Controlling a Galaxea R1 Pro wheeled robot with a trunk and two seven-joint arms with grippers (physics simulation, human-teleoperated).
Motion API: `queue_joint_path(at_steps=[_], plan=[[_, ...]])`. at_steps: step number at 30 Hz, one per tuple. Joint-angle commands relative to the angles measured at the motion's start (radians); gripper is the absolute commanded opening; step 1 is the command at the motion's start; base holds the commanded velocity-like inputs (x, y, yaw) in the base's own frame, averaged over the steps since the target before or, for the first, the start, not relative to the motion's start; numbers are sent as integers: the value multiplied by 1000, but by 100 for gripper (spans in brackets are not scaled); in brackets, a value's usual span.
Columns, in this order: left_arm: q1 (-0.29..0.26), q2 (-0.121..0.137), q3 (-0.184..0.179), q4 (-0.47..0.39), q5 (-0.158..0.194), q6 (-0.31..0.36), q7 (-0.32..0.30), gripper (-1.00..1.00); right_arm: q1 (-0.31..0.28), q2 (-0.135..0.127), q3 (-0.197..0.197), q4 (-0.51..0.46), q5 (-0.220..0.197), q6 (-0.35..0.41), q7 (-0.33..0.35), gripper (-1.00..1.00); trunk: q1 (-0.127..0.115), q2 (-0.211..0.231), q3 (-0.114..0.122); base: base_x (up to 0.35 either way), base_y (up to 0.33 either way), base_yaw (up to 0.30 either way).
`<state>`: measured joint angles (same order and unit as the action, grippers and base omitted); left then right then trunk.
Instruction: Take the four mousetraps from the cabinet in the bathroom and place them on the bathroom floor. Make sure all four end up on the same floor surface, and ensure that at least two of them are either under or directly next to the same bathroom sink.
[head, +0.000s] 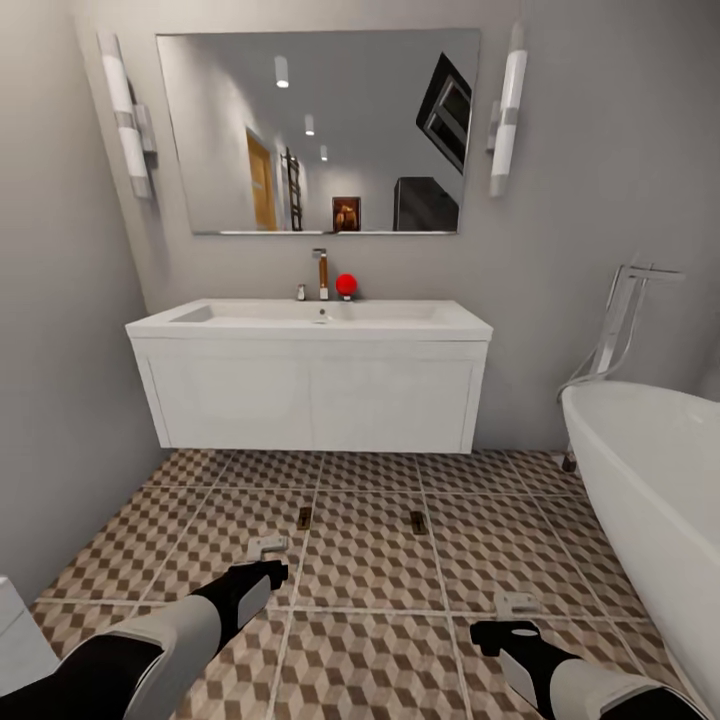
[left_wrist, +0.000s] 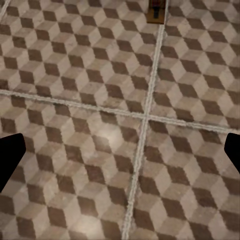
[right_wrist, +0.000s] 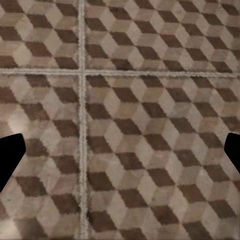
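Two mousetraps lie on the cube-patterned bathroom floor (head: 370, 560) just in front of the white sink (head: 310, 318): one mousetrap (head: 304, 517) to the left, the other mousetrap (head: 417, 521) to the right. The left one also appears as a small brown board (left_wrist: 158, 12) in the left wrist view. My left gripper (head: 268, 555) hovers low over the tiles a little nearer than the left trap, open and empty (left_wrist: 120, 155). Further right and nearer to me, my right gripper (head: 515, 612) is open over bare tiles (right_wrist: 120, 155). The cabinet under the sink is in view.
A white bathtub (head: 650, 460) with a chrome floor tap (head: 620, 320) bounds the right side. A white square-cornered edge (head: 15, 640) shows at the near left. Grey walls close the left and back. A mirror (head: 320, 130) hangs above the sink, and a red ball (head: 346, 285) sits by its tap.
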<state>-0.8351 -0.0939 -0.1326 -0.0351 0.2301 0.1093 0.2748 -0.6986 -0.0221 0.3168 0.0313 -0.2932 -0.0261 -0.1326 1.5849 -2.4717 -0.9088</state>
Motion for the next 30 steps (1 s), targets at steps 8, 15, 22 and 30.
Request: queue_joint_path(at_steps=[8, 15, 22, 30], plan=[[2, 0, -9, 1, 9, 7, 4, 100, 10, 2, 8, 2, -9, -2, 0, 100, -31, 56, 24, 0, 0, 0], [2, 0, -9, 2, 10, 9, 4, 100, 16, 3, 8, 2, -9, -2, 2, 100, -58, 105, 46, 0, 0, 0], [2, 0, -9, 3, 10, 10, 4, 100, 11, 1, 8, 2, -9, -2, 2, 100, -85, 154, 68, 0, 0, 0], [9, 1, -9, 3, 11, 10, 4, 100, 7, 1, 8, 2, -9, -2, 3, 100, -115, 210, 93, 0, 0, 0]])
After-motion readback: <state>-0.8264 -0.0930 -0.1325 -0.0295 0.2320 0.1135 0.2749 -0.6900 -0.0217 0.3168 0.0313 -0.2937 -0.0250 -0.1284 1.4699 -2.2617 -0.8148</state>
